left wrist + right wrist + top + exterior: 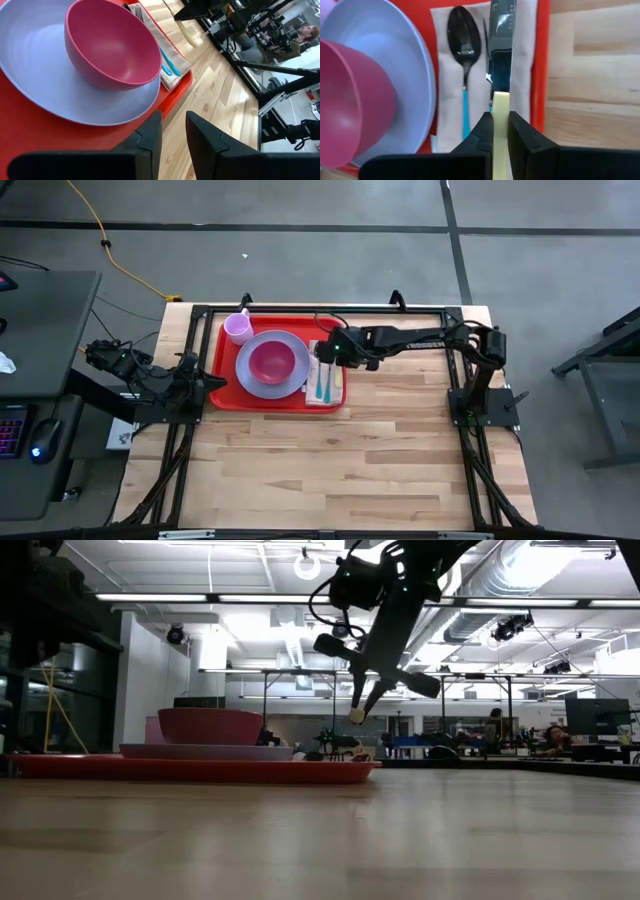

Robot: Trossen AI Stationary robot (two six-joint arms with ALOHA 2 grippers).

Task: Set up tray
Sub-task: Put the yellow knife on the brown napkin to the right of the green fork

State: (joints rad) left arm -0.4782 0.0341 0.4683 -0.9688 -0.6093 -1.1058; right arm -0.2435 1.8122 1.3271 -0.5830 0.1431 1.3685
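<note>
We log the tray (222, 380) at the table's far left-centre, its left edge just beside the left gripper (207, 383). On it: a lavender plate (283, 383) carrying a pink bowl (271, 361), a pale cup (238, 328) at the far left corner, and a napkin (336, 388) along the right side with a spoon (464, 35) lying on it.

The right gripper (500, 131) hangs above the napkin, fingers closed on the pale handle of a knife (500, 55). The blade points out ahead over the napkin, parallel to the spoon and just beside it, which we judge is the lining-up for setting it down there. In the low view the knife's handle end shows below the fingers, clear of the tray, so it is not yet laid.

The left gripper is held well up at the tray's left rim, fingers partly apart with nothing between them; we take it as waiting.

Hard to make out: a second teal-handled piece on the napkin, which may be a fork. The knife's handle is cut off by the fingers. From table height, the napkin and cutlery are barely visible behind the tray rim.
</note>
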